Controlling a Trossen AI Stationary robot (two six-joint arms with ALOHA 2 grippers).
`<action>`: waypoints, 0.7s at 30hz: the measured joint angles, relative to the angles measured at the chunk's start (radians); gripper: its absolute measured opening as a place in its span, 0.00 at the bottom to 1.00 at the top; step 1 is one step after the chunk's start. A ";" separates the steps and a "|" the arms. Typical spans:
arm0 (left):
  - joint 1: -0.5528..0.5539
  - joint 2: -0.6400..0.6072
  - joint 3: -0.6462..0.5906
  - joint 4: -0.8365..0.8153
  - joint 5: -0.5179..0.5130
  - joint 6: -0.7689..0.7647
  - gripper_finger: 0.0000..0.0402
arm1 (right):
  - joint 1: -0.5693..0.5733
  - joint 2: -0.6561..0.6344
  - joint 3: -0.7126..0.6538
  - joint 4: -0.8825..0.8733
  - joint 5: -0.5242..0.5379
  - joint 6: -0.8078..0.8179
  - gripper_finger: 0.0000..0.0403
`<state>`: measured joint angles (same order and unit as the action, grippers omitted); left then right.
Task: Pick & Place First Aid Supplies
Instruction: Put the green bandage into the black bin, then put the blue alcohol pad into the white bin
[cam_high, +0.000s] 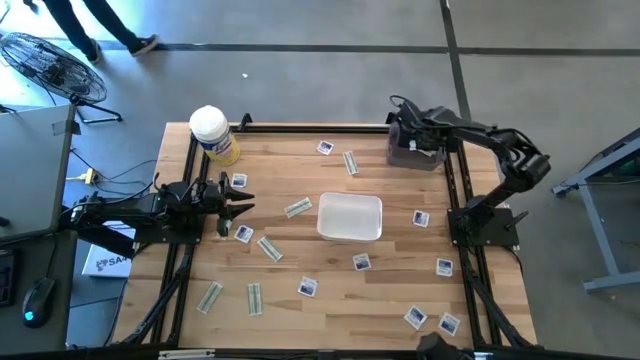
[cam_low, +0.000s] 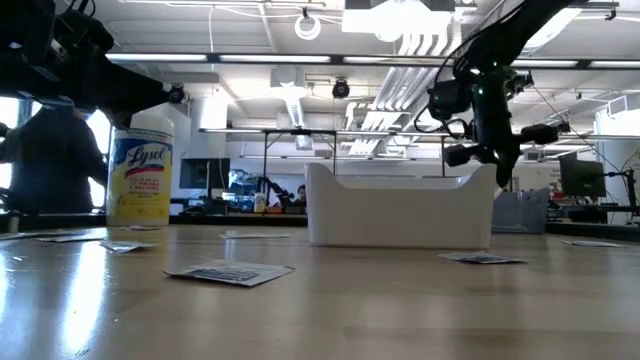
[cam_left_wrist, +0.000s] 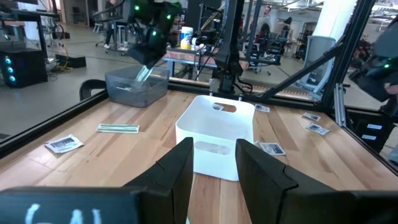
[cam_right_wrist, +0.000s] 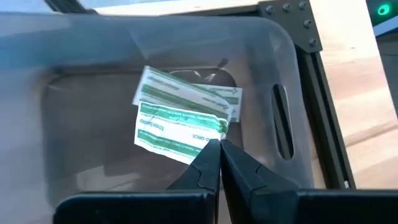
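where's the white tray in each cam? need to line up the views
High view: white tray at table centre, slightly right.
Low view: mid-frame, side-on, with the yellow canister far left.
Left wrist view: straight ahead beyond the left gripper, whose fingers are apart.
Right wrist view: not in it; only the grey bin under the right gripper.
Shared landmark: grey bin at the table's far right corner.

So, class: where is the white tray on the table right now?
In the high view the white tray sits near the table's middle, slightly toward the right arm's side, with a green strip packet just off its left edge.
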<state>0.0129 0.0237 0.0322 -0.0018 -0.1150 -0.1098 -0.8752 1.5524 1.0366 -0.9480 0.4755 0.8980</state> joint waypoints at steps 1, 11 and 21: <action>0.000 0.000 0.000 0.000 0.000 0.000 0.30 | -0.005 0.000 -0.007 0.013 0.003 -0.006 0.01; 0.000 0.000 0.000 0.000 0.000 0.000 0.30 | -0.061 0.000 -0.069 0.149 0.023 -0.095 0.09; 0.000 0.000 0.000 0.000 -0.001 0.000 0.30 | -0.052 -0.006 -0.071 0.162 0.040 -0.183 0.27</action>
<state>0.0131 0.0238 0.0322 -0.0018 -0.1158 -0.1098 -0.9273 1.5469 0.9657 -0.7856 0.5158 0.7150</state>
